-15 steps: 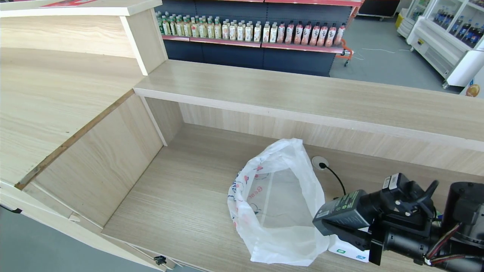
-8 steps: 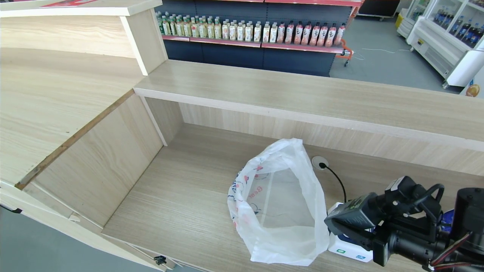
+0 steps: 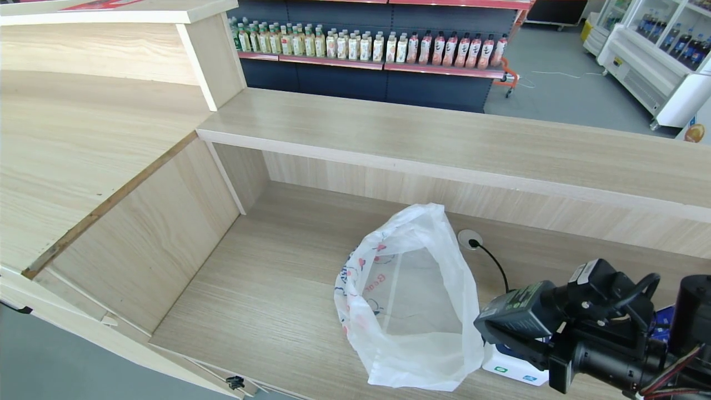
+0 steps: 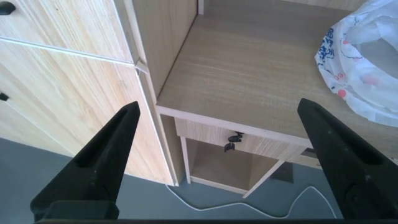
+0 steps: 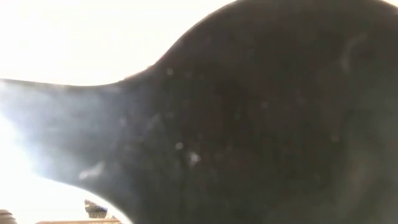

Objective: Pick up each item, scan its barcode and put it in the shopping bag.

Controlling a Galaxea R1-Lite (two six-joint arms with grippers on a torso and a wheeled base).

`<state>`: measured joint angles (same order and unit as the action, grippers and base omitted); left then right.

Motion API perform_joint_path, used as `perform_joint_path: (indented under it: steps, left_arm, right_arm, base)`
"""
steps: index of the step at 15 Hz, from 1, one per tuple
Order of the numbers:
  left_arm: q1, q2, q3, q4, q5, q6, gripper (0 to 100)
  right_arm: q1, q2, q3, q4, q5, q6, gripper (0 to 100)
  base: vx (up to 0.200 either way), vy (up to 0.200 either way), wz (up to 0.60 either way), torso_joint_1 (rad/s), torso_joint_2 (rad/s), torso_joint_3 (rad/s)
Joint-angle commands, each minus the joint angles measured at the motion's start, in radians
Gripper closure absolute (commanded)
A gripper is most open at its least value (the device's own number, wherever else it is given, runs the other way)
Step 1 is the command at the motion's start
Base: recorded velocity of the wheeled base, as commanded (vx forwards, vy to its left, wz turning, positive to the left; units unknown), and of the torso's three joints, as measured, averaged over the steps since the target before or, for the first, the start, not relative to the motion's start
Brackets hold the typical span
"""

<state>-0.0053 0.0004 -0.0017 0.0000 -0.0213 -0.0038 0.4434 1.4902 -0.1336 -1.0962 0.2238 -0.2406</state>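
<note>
Move right gripper left with its dark box to shopping bag (image 3: 408,300); release box inside.

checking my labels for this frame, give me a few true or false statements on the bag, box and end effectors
1. The bag lies on the desk with its mouth open. True.
2. The white box is inside the bag. False: it sits on the desk beside the bag.
3. The left end effector is open. True.
4. The left end effector holds a bottle. False: it is empty.
5. The right end effector holds a dark box. True.
</note>
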Motion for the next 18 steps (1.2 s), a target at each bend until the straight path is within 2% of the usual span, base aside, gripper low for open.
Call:
perform_joint_path:
  steps: [1, 4, 8, 12, 15, 18]
  left_arm:
    - [0.001, 0.000, 0.000, 0.000, 0.000, -0.001, 0]
    - [-0.001, 0.000, 0.000, 0.000, 0.000, -0.001, 0]
    - [0.001, 0.000, 0.000, 0.000, 0.000, -0.001, 0]
    - [-0.001, 0.000, 0.000, 0.000, 0.000, -0.001, 0]
    - [0.001, 0.000, 0.000, 0.000, 0.000, -0.001, 0]
    - [0.001, 0.000, 0.000, 0.000, 0.000, -0.001, 0]
  right_arm:
    - [0.008, 0.001, -0.001, -0.002, 0.002, -0.002, 100]
    - [0.017, -0.001, -0.001, -0.005, 0.002, 0.003, 100]
    - [0.001, 0.007, 0.005, -0.004, 0.000, 0.009, 100]
    - [-0.066, 0.120, 0.009, -0.011, 0.000, 0.057, 100]
    - [-0.078, 0.174, 0.022, -0.013, 0.000, 0.069, 100]
    - [-0.084, 0.245, 0.085, -0.114, 0.000, 0.127, 100]
  base:
    - [0.000, 0.000, 0.60, -0.002, 0.00, 0.002]
    - [0.000, 0.000, 0.60, 0.001, 0.00, 0.002]
    - [0.000, 0.000, 0.00, 0.000, 0.00, 0.000]
    - [0.000, 0.000, 0.00, 0.000, 0.00, 0.000]
    - [0.000, 0.000, 0.00, 0.000, 0.00, 0.000]
    - [0.000, 0.000, 0.00, 0.000, 0.00, 0.000]
